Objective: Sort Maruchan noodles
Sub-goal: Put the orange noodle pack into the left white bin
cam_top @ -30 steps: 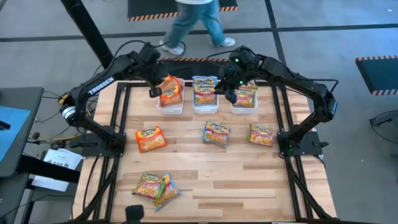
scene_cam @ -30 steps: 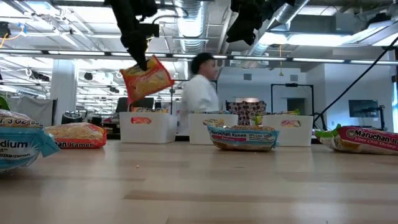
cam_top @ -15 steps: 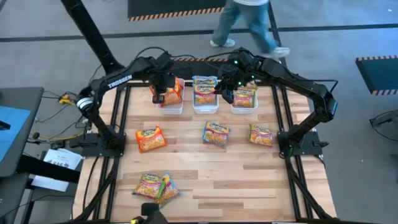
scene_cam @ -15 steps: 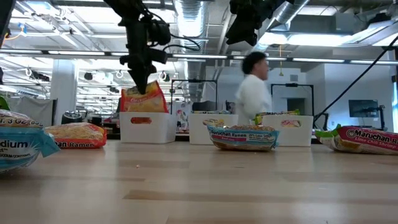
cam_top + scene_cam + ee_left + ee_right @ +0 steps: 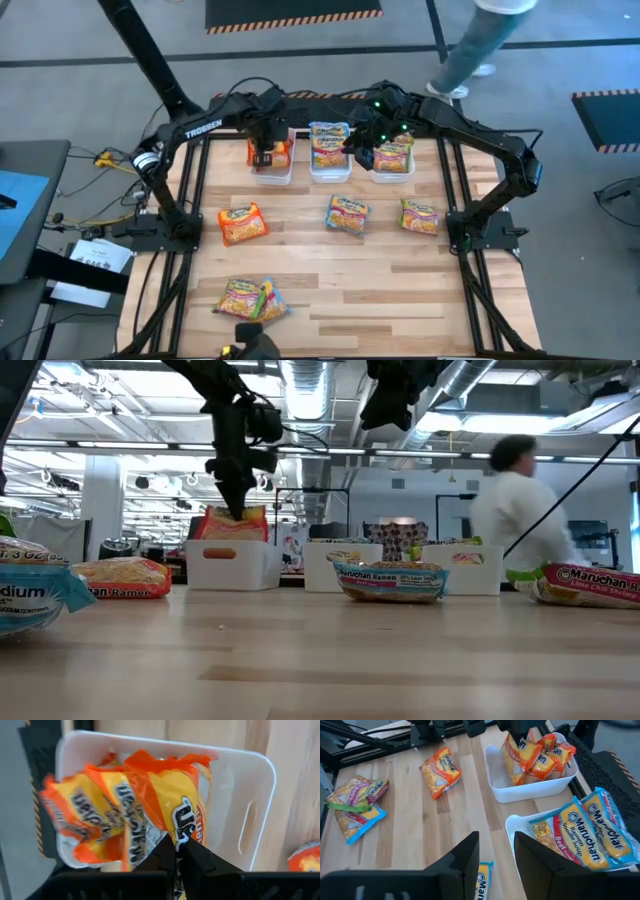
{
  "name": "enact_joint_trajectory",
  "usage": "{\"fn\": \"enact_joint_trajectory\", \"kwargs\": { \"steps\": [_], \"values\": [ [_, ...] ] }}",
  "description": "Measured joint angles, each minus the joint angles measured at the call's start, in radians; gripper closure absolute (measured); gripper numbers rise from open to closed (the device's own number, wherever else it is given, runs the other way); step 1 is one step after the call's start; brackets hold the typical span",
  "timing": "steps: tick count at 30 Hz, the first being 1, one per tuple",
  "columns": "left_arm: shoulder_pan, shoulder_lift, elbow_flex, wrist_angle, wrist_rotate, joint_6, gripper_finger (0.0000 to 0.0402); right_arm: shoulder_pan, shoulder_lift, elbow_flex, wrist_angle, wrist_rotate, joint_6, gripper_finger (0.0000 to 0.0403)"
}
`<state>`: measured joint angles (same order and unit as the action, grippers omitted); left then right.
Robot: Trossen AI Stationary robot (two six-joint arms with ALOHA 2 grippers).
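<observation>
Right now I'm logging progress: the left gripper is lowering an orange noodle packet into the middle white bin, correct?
Not the middle one. The high view shows the left gripper holding the orange packet in the left-hand white bin.

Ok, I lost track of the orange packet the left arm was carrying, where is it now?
In the high view the orange packet hangs in the shut left tool, lowered into the leftmost white bin.

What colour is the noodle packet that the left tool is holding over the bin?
Orange and yellow. The packet shows best in the left wrist view, pinched by the left tool.
</observation>
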<state>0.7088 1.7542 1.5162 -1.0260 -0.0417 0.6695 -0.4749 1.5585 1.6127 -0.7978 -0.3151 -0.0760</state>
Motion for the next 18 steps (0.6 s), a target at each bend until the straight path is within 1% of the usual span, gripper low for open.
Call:
{"fn": "enact_joint_trajectory", "kwargs": {
  "steps": [2, 6, 9, 18],
  "values": [
    [0.0, -0.001, 0.021, 0.006, 0.007, -0.004, 0.0402, 0.0, 0.0, 0.0, 0.0, 0.004, -0.001, 0.0256],
    [0.0, -0.001, 0.042, 0.006, 0.054, -0.021, 0.0402, 0.0, 0.0, 0.0, 0.001, 0.004, -0.001, 0.0255],
    [0.0, -0.001, 0.042, -0.01, 0.056, -0.031, 0.0402, 0.0, 0.0, 0.0, 0.0, 0.004, -0.002, 0.0255],
    [0.0, -0.001, 0.025, -0.004, 0.111, -0.106, 0.0402, 0.0, 0.0, 0.0, -0.002, 0.004, -0.002, 0.0255]
  ]
}}
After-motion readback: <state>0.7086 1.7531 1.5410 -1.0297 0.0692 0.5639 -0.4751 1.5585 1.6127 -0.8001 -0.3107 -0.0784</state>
